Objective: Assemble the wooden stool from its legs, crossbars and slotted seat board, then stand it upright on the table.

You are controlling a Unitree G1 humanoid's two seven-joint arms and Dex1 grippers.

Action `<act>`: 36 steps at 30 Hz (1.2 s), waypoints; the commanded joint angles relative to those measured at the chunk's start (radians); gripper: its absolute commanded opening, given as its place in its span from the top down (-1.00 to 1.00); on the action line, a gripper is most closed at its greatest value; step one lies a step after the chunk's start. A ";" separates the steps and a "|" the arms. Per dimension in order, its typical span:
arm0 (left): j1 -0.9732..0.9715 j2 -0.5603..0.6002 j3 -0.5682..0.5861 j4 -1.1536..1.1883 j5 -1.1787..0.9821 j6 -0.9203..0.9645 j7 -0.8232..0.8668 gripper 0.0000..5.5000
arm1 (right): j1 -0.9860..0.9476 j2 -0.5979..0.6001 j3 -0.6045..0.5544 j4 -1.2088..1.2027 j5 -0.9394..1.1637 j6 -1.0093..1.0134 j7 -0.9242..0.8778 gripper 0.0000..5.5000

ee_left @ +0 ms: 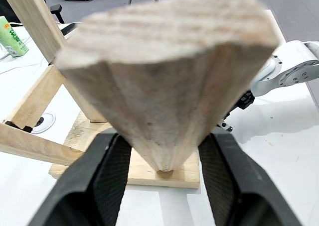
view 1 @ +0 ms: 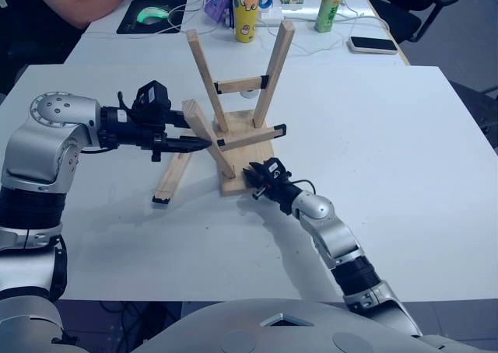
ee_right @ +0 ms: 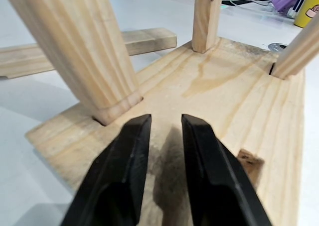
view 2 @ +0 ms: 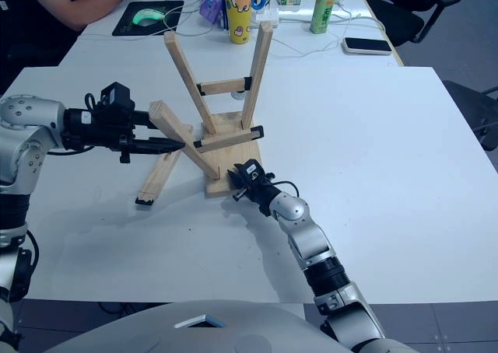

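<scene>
The seat board [view 1: 247, 157] lies flat on the white table [view 1: 405, 151], underside up, near the middle. Two legs [view 1: 206, 77] stand up out of its far half, leaning a little apart, and a crossbar [view 1: 241, 84] joins them partway up. A third leg [view 1: 204, 131] rises from the near left corner of the board and tilts out to my left. A second crossbar [view 1: 250, 138] runs from it to the right, its other end free. A fourth leg [view 1: 173, 178] lies flat on the table just left of the board.

My left gripper [ee_left: 164, 171] comes in from the left, level with the table. Its fingers [ee_left: 112, 176] are clamped on either side of the tilted leg, up near its free end.

My right gripper [ee_right: 162, 136] sits at the near edge of the board. Its fingers [ee_right: 127, 161] point nearly level, low over the wood just beside the tilted leg's foot, with a narrow gap between them and nothing in it. I cannot tell whether the tips touch the board.

On the next table beyond stand a yellow cup [view 1: 247, 11] and a green bottle [view 1: 328, 9], and a phone [view 1: 373, 44] lies there too.
</scene>
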 commanded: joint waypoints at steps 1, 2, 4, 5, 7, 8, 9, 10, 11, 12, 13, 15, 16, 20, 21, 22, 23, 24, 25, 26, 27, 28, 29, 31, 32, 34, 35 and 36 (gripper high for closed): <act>0.043 -0.013 -0.054 -0.014 0.047 -0.017 0.004 0.27 | 0.078 -0.019 0.047 0.088 -0.043 0.091 0.014 0.59; 0.066 -0.018 -0.063 -0.037 0.041 -0.011 0.010 0.27 | 0.074 -0.021 0.047 0.090 -0.043 0.091 0.017 0.59; 0.101 -0.028 -0.077 -0.067 0.037 -0.006 0.025 0.27 | 0.070 -0.023 0.047 0.093 -0.043 0.092 0.019 0.59; 0.122 -0.031 -0.084 -0.074 0.037 -0.003 0.033 0.27 | 0.070 -0.025 0.047 0.093 -0.043 0.092 0.020 0.59; 0.159 -0.029 -0.100 -0.058 0.053 -0.011 0.044 0.27 | 0.071 -0.028 0.049 0.093 -0.044 0.092 0.021 0.59; 0.175 -0.023 -0.109 -0.043 0.062 -0.014 0.043 0.27 | 0.071 -0.029 0.049 0.094 -0.044 0.092 0.022 0.59; 0.183 -0.022 -0.111 -0.014 0.071 -0.020 0.048 0.27 | 0.071 -0.031 0.050 0.094 -0.045 0.093 0.025 0.59; 0.180 -0.027 -0.107 0.022 0.078 -0.029 0.055 0.27 | 0.070 -0.032 0.051 0.095 -0.044 0.094 0.027 0.59; 0.170 -0.034 -0.101 0.052 0.081 -0.037 0.062 0.27 | 0.068 -0.033 0.051 0.095 -0.044 0.095 0.029 0.59; 0.159 -0.038 -0.098 0.075 0.082 -0.043 0.064 0.27 | 0.067 -0.033 0.051 0.096 -0.044 0.095 0.031 0.59; 0.145 -0.045 -0.094 0.094 0.081 -0.052 0.065 0.27 | 0.065 -0.034 0.051 0.098 -0.043 0.095 0.032 0.59; 0.130 -0.059 -0.085 0.113 0.064 -0.067 0.057 0.27 | 0.061 -0.034 0.052 0.101 -0.043 0.096 0.034 0.59; 0.132 -0.066 -0.079 0.107 0.050 -0.067 0.054 0.27 | 0.057 -0.035 0.053 0.103 -0.043 0.096 0.036 0.59; 0.146 -0.086 -0.048 0.083 0.044 -0.108 0.085 0.07 | 0.047 -0.039 0.052 0.111 -0.045 0.094 0.040 0.59; 0.146 -0.088 -0.029 0.081 0.037 -0.105 0.093 0.01 | 0.048 -0.040 0.051 0.112 -0.046 0.094 0.039 0.59; 0.147 -0.086 -0.012 0.078 0.037 -0.107 0.103 -0.04 | 0.049 -0.041 0.052 0.113 -0.049 0.095 0.039 0.59; 0.149 -0.082 0.002 0.076 0.035 -0.102 0.108 -0.10 | 0.049 -0.040 0.052 0.114 -0.051 0.095 0.036 0.59; 0.153 -0.074 0.013 0.074 0.037 -0.097 0.114 -0.16 | 0.049 -0.039 0.051 0.121 -0.057 0.096 0.028 0.59; 0.163 -0.059 0.019 0.072 0.050 -0.100 0.119 -0.21 | 0.047 -0.037 0.052 0.128 -0.065 0.095 0.019 0.59; 0.177 -0.042 0.024 0.070 0.069 -0.109 0.122 -0.29 | 0.044 -0.034 0.051 0.136 -0.069 0.093 0.011 0.59; 0.196 -0.027 0.043 0.073 0.075 -0.113 0.129 -0.32 | 0.041 -0.028 0.049 0.150 -0.072 0.090 0.003 0.59; 0.214 -0.019 0.082 0.090 0.077 -0.123 0.151 -0.40 | 0.035 -0.020 0.046 0.171 -0.075 0.080 -0.008 0.59; 0.219 -0.028 0.136 0.123 0.071 -0.145 0.192 -0.45 | 0.028 -0.009 0.044 0.200 -0.079 0.068 -0.022 0.59; 0.202 -0.073 0.257 0.174 0.012 -0.159 0.265 -0.49 | 0.015 0.012 0.038 0.262 -0.089 0.038 -0.052 0.59; 0.182 -0.108 0.317 0.178 -0.026 -0.163 0.316 -0.49 | 0.006 0.025 0.029 0.294 -0.093 0.025 -0.074 0.59; 0.143 -0.189 0.403 0.130 -0.103 -0.179 0.416 -0.49 | -0.006 0.056 0.003 0.333 -0.090 -0.002 -0.115 0.59; 0.126 -0.228 0.426 0.095 -0.128 -0.189 0.468 -0.49 | -0.011 0.068 -0.009 0.348 -0.090 -0.012 -0.140 0.59; 0.112 -0.265 0.440 0.056 -0.149 -0.194 0.521 -0.49 | -0.016 0.077 -0.017 0.361 -0.089 -0.024 -0.155 0.59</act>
